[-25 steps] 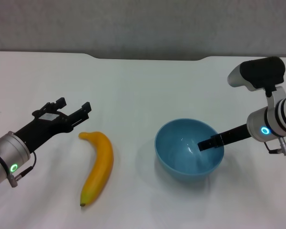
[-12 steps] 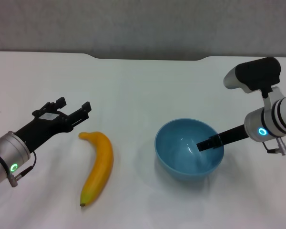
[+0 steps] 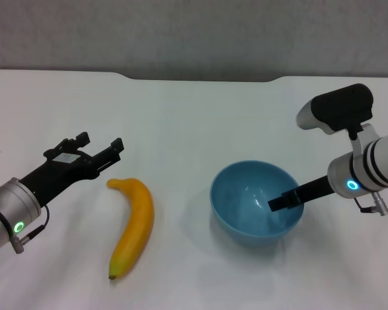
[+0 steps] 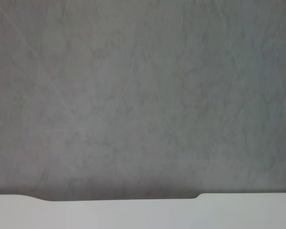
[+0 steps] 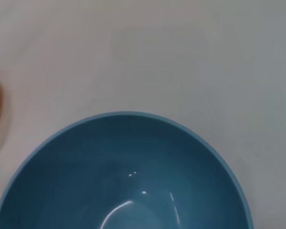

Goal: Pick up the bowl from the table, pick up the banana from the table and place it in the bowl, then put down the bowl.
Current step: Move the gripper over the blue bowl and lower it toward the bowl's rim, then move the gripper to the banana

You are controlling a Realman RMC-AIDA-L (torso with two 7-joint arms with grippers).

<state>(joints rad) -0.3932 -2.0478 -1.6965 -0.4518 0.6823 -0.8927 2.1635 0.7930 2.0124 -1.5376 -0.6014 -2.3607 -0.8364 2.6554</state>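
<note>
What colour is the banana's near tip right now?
Greenish-yellow with a small dark end, on the curved yellow-orange banana; the head view shows it best.

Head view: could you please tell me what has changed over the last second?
The right gripper has sunk slightly lower at the glossy light-blue bowl's rim, its arm shifting leftward. The bowl, the curved yellow banana and the left gripper stayed put.

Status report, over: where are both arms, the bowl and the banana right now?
Right end effector at bowl rim, one finger inside. Left end effector open, just beyond banana. Both on table; nothing between them.
</note>
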